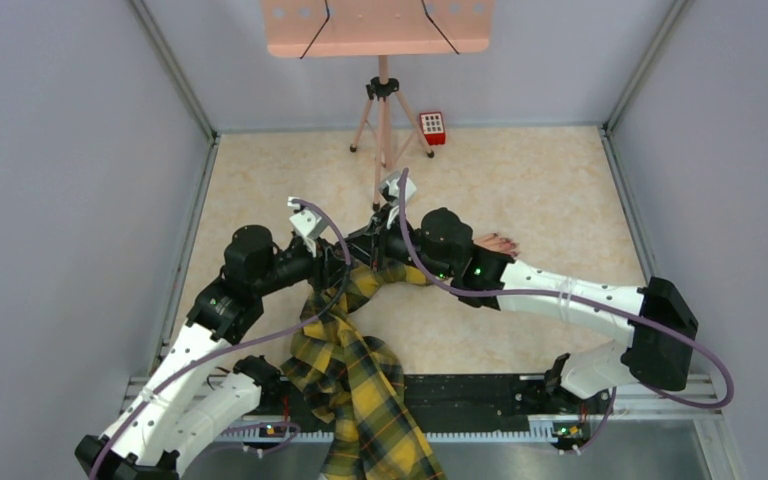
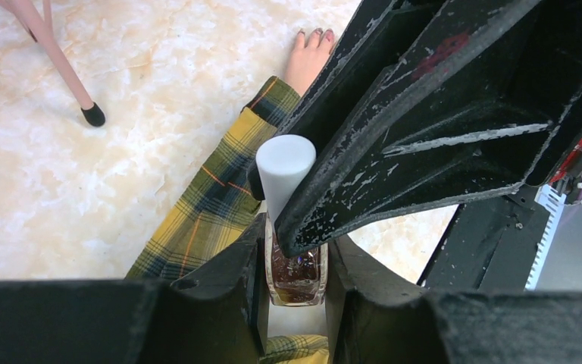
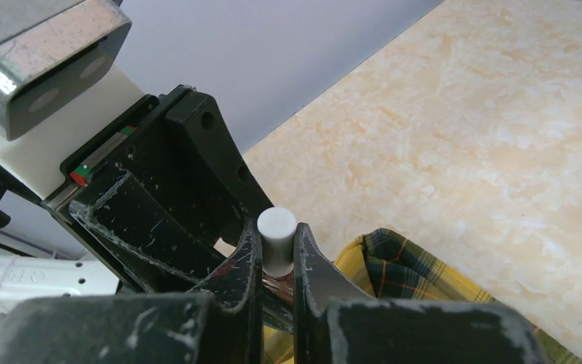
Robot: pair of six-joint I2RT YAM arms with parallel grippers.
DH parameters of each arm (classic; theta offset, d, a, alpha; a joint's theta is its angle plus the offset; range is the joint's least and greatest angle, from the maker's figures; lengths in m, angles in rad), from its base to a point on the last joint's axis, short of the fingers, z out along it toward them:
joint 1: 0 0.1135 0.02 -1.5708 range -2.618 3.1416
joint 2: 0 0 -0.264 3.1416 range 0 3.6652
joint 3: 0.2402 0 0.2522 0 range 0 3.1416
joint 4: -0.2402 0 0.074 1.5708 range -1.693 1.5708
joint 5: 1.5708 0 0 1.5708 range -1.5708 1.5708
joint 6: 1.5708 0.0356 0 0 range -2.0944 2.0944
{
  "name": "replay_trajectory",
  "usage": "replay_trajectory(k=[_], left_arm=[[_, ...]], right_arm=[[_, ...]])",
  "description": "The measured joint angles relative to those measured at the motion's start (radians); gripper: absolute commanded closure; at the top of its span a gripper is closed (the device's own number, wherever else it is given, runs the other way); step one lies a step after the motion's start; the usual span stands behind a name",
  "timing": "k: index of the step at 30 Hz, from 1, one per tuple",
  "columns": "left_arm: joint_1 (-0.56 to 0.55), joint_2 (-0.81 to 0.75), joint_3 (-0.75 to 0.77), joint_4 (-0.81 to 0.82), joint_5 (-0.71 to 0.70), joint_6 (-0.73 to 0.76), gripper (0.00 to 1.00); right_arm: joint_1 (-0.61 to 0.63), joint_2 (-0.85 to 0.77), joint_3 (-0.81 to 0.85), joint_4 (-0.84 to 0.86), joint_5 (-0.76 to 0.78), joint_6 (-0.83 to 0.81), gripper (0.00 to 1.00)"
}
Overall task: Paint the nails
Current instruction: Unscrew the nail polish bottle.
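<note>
**Desk:** What is the left gripper [image 2: 295,254] holding at centre table?
**Photographer:** It is clamped tight on a polish bottle [image 2: 295,282] of dark red lacquer.
**Desk:** And the right gripper [image 3: 276,239]?
**Photographer:** Pinched closed around the bottle's white cap [image 2: 285,165].
**Desk:** The nails [image 2: 319,32]?
**Photographer:** Past the plaid sleeve [image 2: 212,201], on the mannequin hand [image 1: 498,243] lying on the table [image 1: 560,180]. They seem dark-tinted, though they are tiny.

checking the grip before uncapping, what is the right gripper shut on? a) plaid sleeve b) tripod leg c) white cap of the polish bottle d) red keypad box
c, in the right wrist view the right gripper has its fingers pressed on both sides of the white cap, while the left gripper clamps the glass bottle under it.
</note>
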Motion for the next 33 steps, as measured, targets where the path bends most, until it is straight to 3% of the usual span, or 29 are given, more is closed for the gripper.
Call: replay_trajectory(k=[8,15,24,33], left_arm=[[0.003,-0.006,0.000,-0.005,0.027,-0.009,1.00],[0.005,-0.022,0.000,0.029,0.149,-0.016,1.00],[0.013,-0.028,0.000,0.062,0.385,-0.055,1.00],[0.008,-0.028,0.000,0.103,0.584,-0.084,1.00]], right_arm=[[0.001,-0.008,0.001,-0.012,-0.007,-0.031,1.00],[0.007,-0.070,-0.012,-0.035,-0.062,-0.097,1.00],[0.005,-0.136,-0.025,-0.069,-0.261,-0.208,1.00],[-0.020,-0.175,-0.058,-0.019,-0.467,-0.215,1.00]])
